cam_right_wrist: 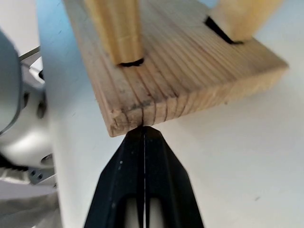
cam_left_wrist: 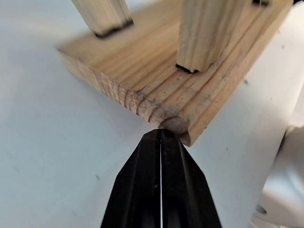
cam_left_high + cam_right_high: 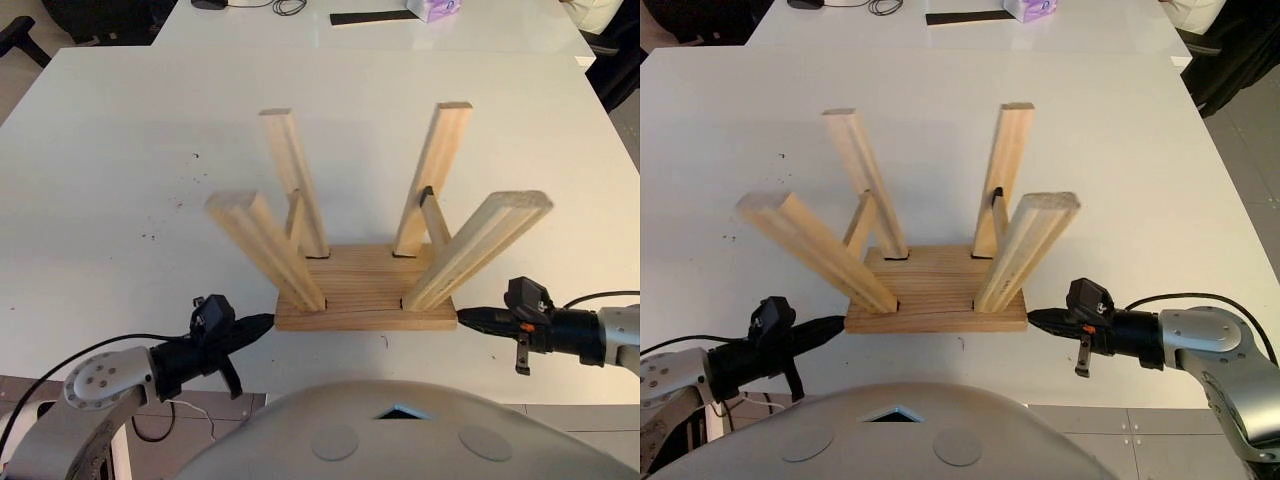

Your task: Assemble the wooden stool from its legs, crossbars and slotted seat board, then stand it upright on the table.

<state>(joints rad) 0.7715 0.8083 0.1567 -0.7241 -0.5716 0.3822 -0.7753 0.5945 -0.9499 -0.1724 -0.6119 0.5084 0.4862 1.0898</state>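
While the stool (image 3: 365, 295) is viewed from the head, it is seen inverted near the white table's (image 3: 120, 150) front edge, its legs (image 3: 293, 180) splayed upward, with bare surface around it and a second table (image 3: 300, 25) behind. At the left wrist, the left gripper (image 2: 160, 135) is seen clenched and empty, touching a corner of the seat board (image 2: 142, 71). At the right wrist, the right gripper (image 1: 143, 130) is likewise pressed shut against the opposite near corner.
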